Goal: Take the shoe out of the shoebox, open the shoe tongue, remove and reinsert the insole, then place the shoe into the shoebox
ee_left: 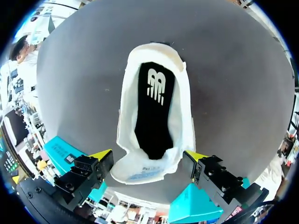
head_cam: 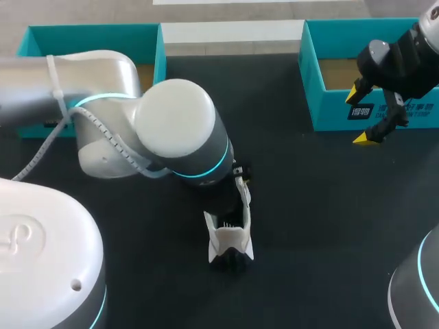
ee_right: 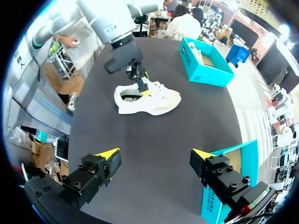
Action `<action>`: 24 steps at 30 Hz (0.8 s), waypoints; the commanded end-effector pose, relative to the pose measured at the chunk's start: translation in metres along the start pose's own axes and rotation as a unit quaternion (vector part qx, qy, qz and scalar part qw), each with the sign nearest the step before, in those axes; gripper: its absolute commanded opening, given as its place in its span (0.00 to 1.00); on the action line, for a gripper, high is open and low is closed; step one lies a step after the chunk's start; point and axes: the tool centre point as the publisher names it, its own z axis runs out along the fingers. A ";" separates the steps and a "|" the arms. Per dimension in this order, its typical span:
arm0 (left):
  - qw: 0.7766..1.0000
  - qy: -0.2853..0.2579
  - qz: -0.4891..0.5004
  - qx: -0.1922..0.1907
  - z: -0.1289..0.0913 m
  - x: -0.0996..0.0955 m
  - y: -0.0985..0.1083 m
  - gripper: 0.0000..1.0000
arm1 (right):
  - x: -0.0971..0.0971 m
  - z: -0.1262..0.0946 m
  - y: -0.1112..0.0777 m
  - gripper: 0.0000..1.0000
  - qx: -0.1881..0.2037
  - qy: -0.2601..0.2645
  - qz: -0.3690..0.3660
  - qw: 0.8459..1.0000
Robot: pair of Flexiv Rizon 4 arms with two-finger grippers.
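Near the table's point(head_cam: 309, 205) middle, head view, the shoe point(head_cam: 230, 236) lies out of the shoebox point(head_cam: 329, 110) at the far-right corner. Our right gripper point(head_cam: 361, 116) hangs beside that box, wide open and empty.

Left wrist: our left gripper point(ee_left: 148, 155) is over the tongue, fingers spread, holding nothing (black insole point(ee_left: 152, 112) seated).

Right wrist: tips apart, shoe well ahead.

We judge insole removal comes next: pinch its heel end, lift.

The white-and-grey left arm with cyan light rings point(head_cam: 110, 110) extended from the left side to the table's middle, wrist pointed down at a slant. Its black left gripper with yellow tips point(ee_left: 148, 157) had both fingers spread wide. The dark right arm point(head_cam: 405, 55) hung at the far right corner, and its black right gripper point(head_cam: 361, 116) was likewise spread wide, tips angled downward
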 end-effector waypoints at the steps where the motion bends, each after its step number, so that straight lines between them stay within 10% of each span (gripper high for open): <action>1: 1.000 -0.003 0.001 -0.003 -0.008 0.000 0.007 1.00 | -0.002 0.001 0.001 1.00 0.002 0.002 0.000 1.000; 16: 1.000 0.003 0.007 -0.014 -0.002 -0.009 0.031 1.00 | -0.002 0.001 0.001 1.00 0.002 0.002 0.000 1.000; 21: 1.000 0.008 0.010 -0.016 0.002 -0.010 0.036 0.58 | -0.002 0.001 0.001 1.00 0.002 0.002 0.000 1.000; 24: 1.000 0.013 0.008 -0.015 0.004 -0.008 0.038 0.57 | -0.002 0.001 0.001 1.00 0.002 0.002 0.000 1.000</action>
